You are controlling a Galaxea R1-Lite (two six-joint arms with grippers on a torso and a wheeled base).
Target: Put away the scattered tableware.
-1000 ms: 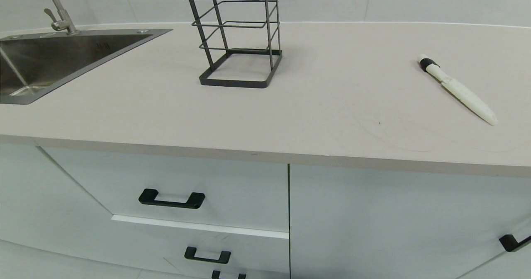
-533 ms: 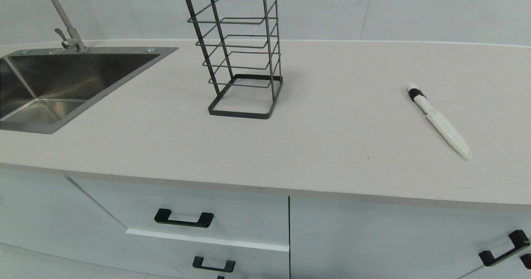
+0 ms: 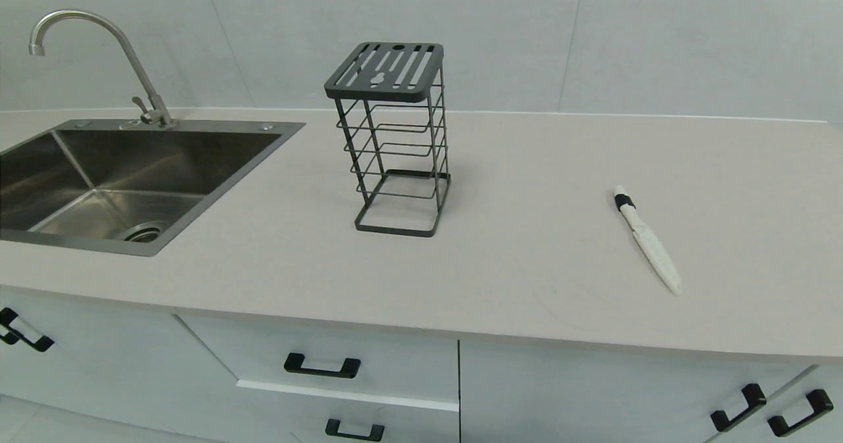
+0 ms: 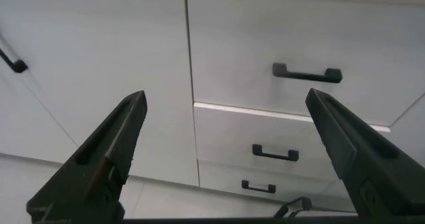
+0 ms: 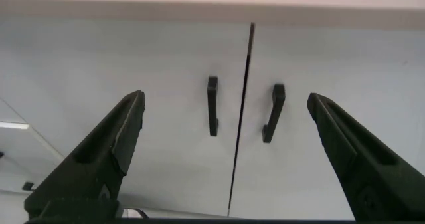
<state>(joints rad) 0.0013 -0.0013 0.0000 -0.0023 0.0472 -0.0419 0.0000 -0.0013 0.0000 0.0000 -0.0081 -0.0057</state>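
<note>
Overhead, I see the white knife lying flat on the table, well right of the wire rack. Left wrist: my left end effector gapes wide, empty, facing drawers. Right wrist: my right end effector likewise spread, empty, before cabinet doors.

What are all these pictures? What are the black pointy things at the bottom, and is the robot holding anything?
A robot with two arms took these pictures. The big one comes from a camera on its head, looking down at a kitchen counter. On the counter lies a white knife, and a black wire rack stands next to the sink. The two small pictures come from cameras on the robot's wrists. The black pointy things are the fingers of each claw. The left claw faces the drawers and the right claw faces two cupboard doors. Both claws are open and hold nothing.
</note>
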